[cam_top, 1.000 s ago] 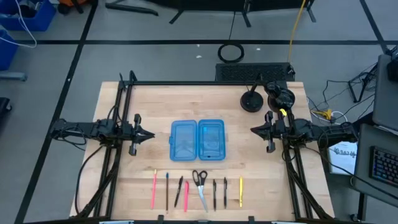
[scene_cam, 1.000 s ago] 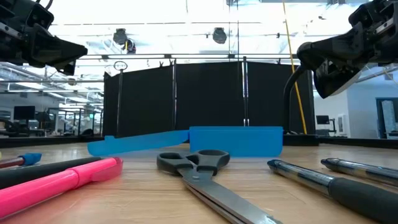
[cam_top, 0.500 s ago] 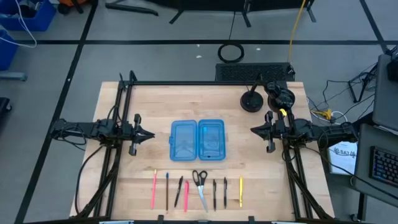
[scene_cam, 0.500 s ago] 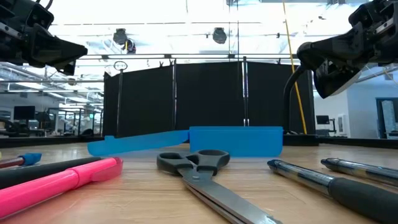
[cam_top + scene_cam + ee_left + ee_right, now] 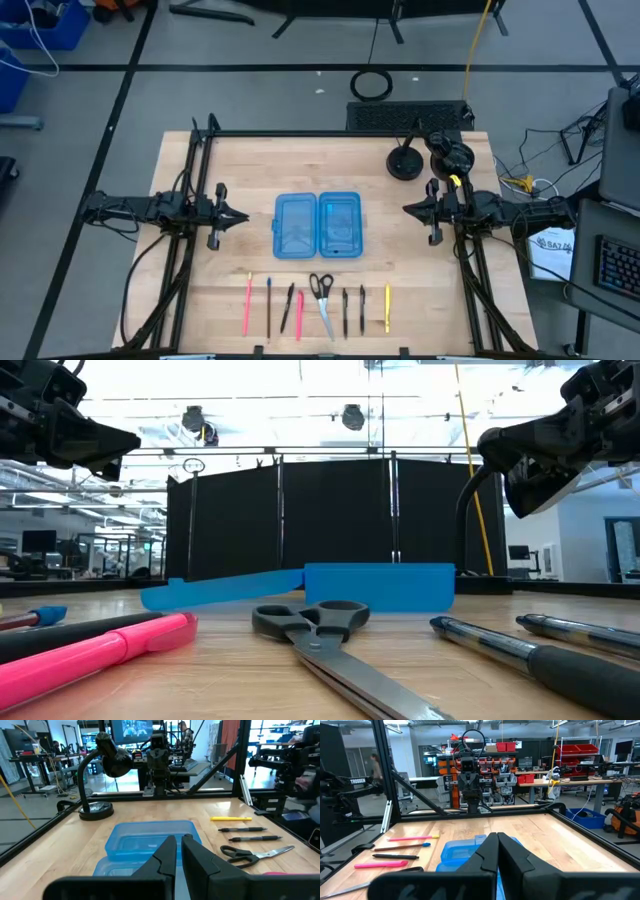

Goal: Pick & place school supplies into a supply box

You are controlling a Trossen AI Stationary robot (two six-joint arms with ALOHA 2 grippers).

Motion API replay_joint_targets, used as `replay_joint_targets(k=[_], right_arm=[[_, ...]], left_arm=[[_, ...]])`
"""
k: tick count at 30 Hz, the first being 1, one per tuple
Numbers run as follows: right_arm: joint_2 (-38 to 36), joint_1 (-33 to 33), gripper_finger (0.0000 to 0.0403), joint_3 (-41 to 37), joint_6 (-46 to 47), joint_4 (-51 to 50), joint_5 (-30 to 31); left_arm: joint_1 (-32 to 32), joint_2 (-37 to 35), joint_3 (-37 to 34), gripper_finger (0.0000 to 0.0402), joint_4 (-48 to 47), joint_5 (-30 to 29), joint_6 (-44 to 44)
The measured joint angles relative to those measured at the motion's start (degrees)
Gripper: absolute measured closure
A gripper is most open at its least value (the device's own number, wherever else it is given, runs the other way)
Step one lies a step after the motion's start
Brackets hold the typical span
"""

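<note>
1. The left gripper (image 5: 236, 216) hangs over the pale wood-grain table (image 5: 180, 280) at about nine o'clock from the case. Its two dark, wedge-shaped fingers (image 5: 162, 857) are pressed nearly together with only a thin slit between them, and they hold nothing.
2. A row of school supplies lies along the table's near edge, at six o'clock from the case. From the left it runs: a thin pink pen (image 5: 247, 304), a dark pencil (image 5: 268, 306), a black pen (image 5: 287, 307) and a short pink marker (image 5: 299, 314) with a smooth, glossy barrel.
3. The scissors (image 5: 322, 299) sit mid-row, with rounded black loop handles toward the case and shiny silver blades pointing to the table edge.
4. Two black pens (image 5: 345, 310) and a yellow pencil (image 5: 387, 307) finish the row at five o'clock from the case.
5. The pencil case (image 5: 317, 225) lies open at the table's centre. It is translucent blue plastic, two shallow rounded-rectangle halves side by side, joined at a middle hinge.
6. A black desk lamp (image 5: 405, 163) with a round base stands at two o'clock from the case.
7. The right gripper (image 5: 410, 208) hangs at three o'clock from the case, its fingers closed tip to tip on nothing.
8. Nothing differs from the earlier frames: both arms and every item sit where they were.
</note>
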Motion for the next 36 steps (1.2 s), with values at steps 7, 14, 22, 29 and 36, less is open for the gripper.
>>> replay_joint_targets(k=[7, 14, 22, 29, 36], right_arm=[[0.02, -0.02, 0.0403, 0.01, 0.0, -0.02, 0.0], [0.0, 0.0, 0.0403, 0.01, 0.0, 0.0, -0.02], [0.02, 0.0, 0.0403, 0.01, 0.0, 0.0, 0.0], [0.01, -0.02, 0.0403, 0.01, 0.0, -0.01, -0.02], [0.0, -0.02, 0.0403, 0.01, 0.0, 0.28, 0.0]], left_arm=[[0.0, -0.01, 0.0, 0.0369, 0.0, 0.0, 0.0], [0.0, -0.02, 0.0, 0.0369, 0.0, 0.02, 0.0], [0.0, 0.0, 0.0, 0.0369, 0.0, 0.0, 0.0], [0.0, -0.01, 0.0, 0.0369, 0.0, 0.01, 0.0], [0.0, -0.01, -0.23, 0.0369, 2.17, -1.01, 0.04]])
